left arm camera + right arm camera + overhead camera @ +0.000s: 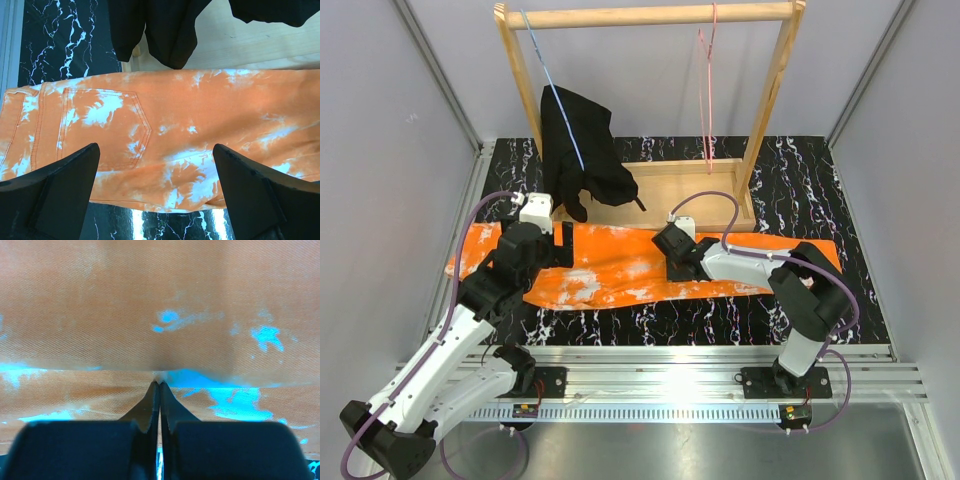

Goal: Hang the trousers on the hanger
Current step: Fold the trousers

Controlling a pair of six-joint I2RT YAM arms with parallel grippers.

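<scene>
The orange trousers [620, 265] with white blotches lie flat across the black marbled table, waist to the left. The pink wire hanger [708, 90] hangs from the wooden rail at the back right, apart from both grippers. My left gripper [558, 245] hovers open over the waist end; in the left wrist view [156, 150] its jaws stand wide apart above the trousers [190, 120] by the back pocket. My right gripper [671, 262] is at the trousers' middle; in the right wrist view [159, 383] it is shut, pinching a fold of the trousers [150, 305].
A wooden rack [650, 15] stands at the back on a wooden base [670, 195]. A black garment [578, 150] hangs on a light-blue wire hanger [555, 90] at the rack's left, its hem [170, 30] just beyond the trousers. Grey walls close both sides.
</scene>
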